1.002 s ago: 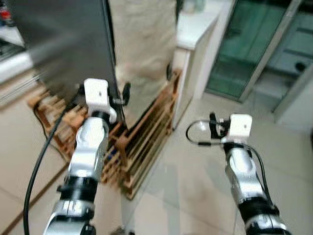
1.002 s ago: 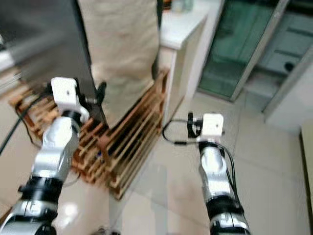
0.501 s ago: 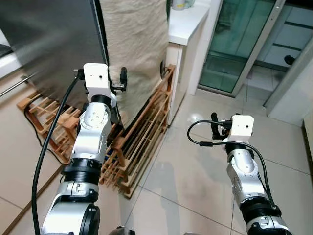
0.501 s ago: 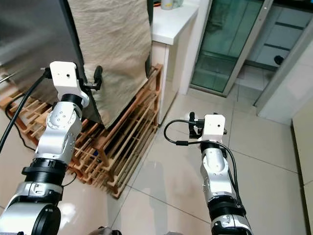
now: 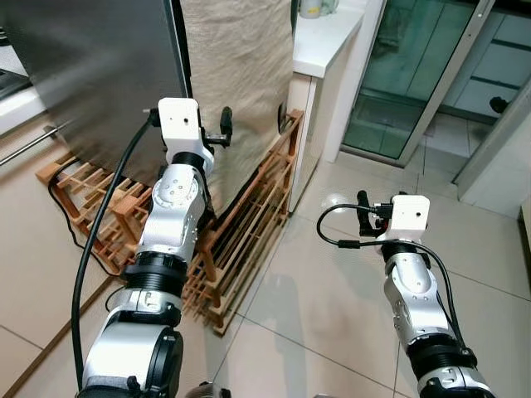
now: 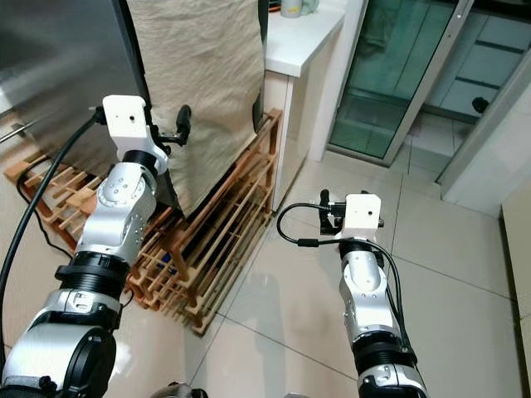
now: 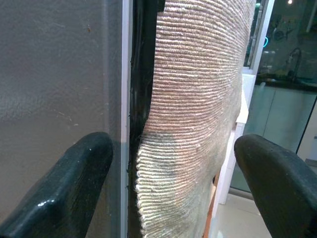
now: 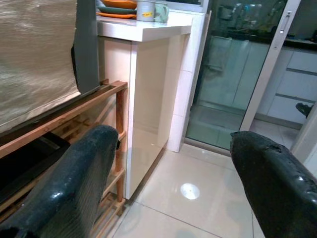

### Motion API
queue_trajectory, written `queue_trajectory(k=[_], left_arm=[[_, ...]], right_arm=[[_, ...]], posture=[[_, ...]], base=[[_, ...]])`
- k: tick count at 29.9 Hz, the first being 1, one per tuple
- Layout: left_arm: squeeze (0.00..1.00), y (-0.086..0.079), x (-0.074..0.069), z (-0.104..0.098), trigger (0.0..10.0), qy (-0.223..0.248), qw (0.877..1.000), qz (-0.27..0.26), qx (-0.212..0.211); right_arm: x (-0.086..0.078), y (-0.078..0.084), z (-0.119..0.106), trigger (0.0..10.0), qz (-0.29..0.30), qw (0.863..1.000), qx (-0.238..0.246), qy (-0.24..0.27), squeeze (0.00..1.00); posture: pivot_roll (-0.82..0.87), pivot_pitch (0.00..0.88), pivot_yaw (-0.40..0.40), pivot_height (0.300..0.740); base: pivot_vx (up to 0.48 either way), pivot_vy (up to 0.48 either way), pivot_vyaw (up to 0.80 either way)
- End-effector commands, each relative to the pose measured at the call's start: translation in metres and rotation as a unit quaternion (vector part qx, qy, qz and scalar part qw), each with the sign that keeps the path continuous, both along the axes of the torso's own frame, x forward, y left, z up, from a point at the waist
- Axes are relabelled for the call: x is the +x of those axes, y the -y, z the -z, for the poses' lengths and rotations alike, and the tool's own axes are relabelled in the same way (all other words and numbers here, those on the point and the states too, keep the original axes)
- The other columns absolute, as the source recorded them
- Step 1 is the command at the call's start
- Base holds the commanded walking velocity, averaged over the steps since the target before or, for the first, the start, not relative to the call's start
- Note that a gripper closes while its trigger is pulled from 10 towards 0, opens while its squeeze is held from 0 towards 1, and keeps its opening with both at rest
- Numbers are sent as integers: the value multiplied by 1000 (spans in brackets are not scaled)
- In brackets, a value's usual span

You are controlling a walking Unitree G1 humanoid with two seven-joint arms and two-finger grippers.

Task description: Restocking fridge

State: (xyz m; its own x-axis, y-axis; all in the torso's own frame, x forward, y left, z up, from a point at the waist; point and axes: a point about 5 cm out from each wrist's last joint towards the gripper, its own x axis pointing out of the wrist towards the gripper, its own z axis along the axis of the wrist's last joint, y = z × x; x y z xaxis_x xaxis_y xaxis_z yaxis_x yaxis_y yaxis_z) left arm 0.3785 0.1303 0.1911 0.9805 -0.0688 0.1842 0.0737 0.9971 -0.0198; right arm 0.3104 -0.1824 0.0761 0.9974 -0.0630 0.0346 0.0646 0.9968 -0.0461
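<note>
My left gripper [image 7: 173,173] is spread wide, holding nothing, raised in the upper left of the head view against the edge of the fridge door [image 5: 91,66] — the wrist camera looks straight down the dark seam between the grey door and the woven beige cloth [image 5: 241,66] hanging beside it. Half a second ago this arm sat lower and further left in frame; it has since come up and in toward that edge, while the whole picture has also shifted, so part of that is my own camera moving. I read it as lining up to pull the door open, which means restocking has not really begun — the fridge, filling the upper left of the frame, is shut and I cannot see inside it. My right gripper [image 8: 168,163], lower right of the head view, is likewise parted and empty, hovering over the floor tiles [image 5: 323,282] and aimed at the white counter [image 8: 143,29]. On that counter, at the top of the frame, stand a mug [image 8: 161,11] and some stacked dishes [image 8: 116,7]; what is in them I cannot tell. The wooden rack [image 5: 241,240] under the fridge looks mostly bare.
</note>
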Motion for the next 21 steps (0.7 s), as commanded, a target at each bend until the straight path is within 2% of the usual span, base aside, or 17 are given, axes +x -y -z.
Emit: queue_trajectory(k=[1, 9, 14, 17, 19, 21], left_arm=[[0, 8, 4, -5, 10000, 2, 1000, 16, -1], [0, 20, 7, -6, 10000, -2, 999, 47, -3], [0, 35, 18, 11, 10000, -62, 996, 68, 9], [0, 52, 20, 6, 10000, -64, 993, 94, -1], [0, 68, 20, -4, 10000, -45, 989, 140, -11], [0, 92, 16, -18, 10000, -22, 975, 217, -30]], right_arm=[[-2, 4, 0, 10000, 4, 1000, -4, 2, 0], [-2, 6, -1, 10000, 8, 1000, -6, 2, 0], [-8, 13, 5, 10000, 19, 1000, -5, -6, 0], [-15, 19, 10, 10000, 34, 999, -3, -12, 0], [-18, 21, 11, 10000, 39, 999, -3, -12, 0], [-22, 21, 12, 10000, 42, 999, 0, -12, 0]], posture=[[-146, 0, 2, 740], [-152, 0, 6, 740], [-146, 0, 18, 740], [-160, 0, 30, 740], [-188, 0, 52, 740], [-211, 0, 70, 740]], base=[[0, 0, 0], [0, 0, 0], [0, 0, 0], [0, 0, 0], [0, 0, 0], [0, 0, 0]])
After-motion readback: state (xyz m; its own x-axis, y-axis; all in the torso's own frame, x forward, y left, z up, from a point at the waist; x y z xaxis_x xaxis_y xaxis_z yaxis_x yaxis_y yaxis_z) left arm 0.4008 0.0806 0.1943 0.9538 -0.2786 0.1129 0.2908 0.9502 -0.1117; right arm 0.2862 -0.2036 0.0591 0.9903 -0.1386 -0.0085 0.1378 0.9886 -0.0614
